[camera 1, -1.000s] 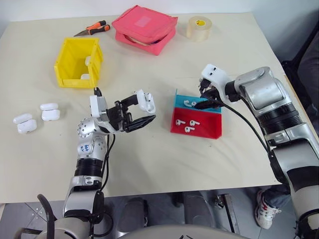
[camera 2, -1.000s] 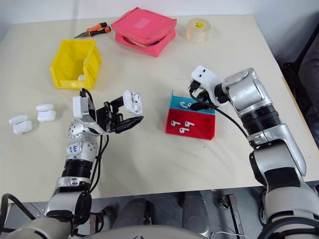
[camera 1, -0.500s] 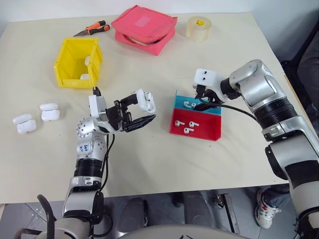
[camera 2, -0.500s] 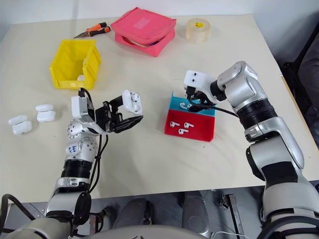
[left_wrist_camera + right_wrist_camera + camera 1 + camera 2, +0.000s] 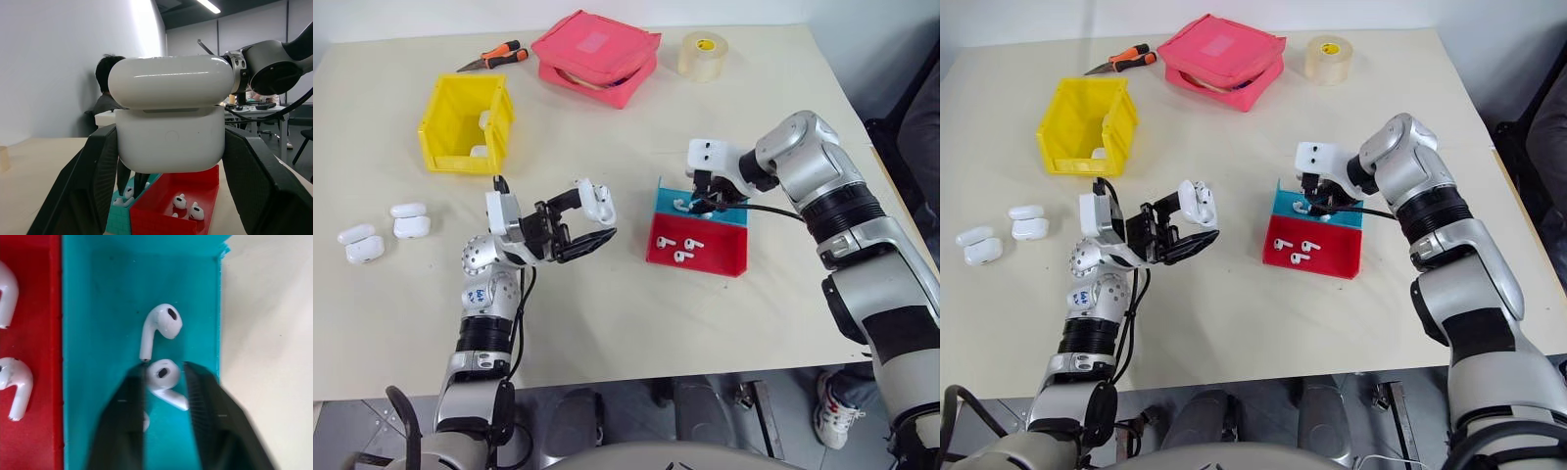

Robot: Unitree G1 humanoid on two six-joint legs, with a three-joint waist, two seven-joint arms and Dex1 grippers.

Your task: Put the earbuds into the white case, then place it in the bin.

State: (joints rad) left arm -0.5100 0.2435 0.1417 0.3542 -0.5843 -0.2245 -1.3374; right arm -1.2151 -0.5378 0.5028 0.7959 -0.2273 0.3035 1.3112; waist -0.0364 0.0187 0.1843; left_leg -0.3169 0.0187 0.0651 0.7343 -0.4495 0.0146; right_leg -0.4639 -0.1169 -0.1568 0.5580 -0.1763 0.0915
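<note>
Lying in the blue tray [image 5: 98, 293], two earbuds [image 5: 159, 328] sit just beside each other; the right gripper [image 5: 164, 382] straddles the nearer one, fingers close against its sides. The left gripper [image 5: 576, 223] holds the white case [image 5: 170, 112] clamped above the table [image 5: 636, 313]. The bin [image 5: 450, 122] stands well apart, spare cases [image 5: 411, 220] near it.

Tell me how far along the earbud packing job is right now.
Done: two white cases already lie in the yellow bin. In hand: the left gripper holds a white case, lid ajar, while the right gripper closes around an earbud in the blue tray. Left: loading the earbuds, binning this case, and two more cases waiting.
</note>
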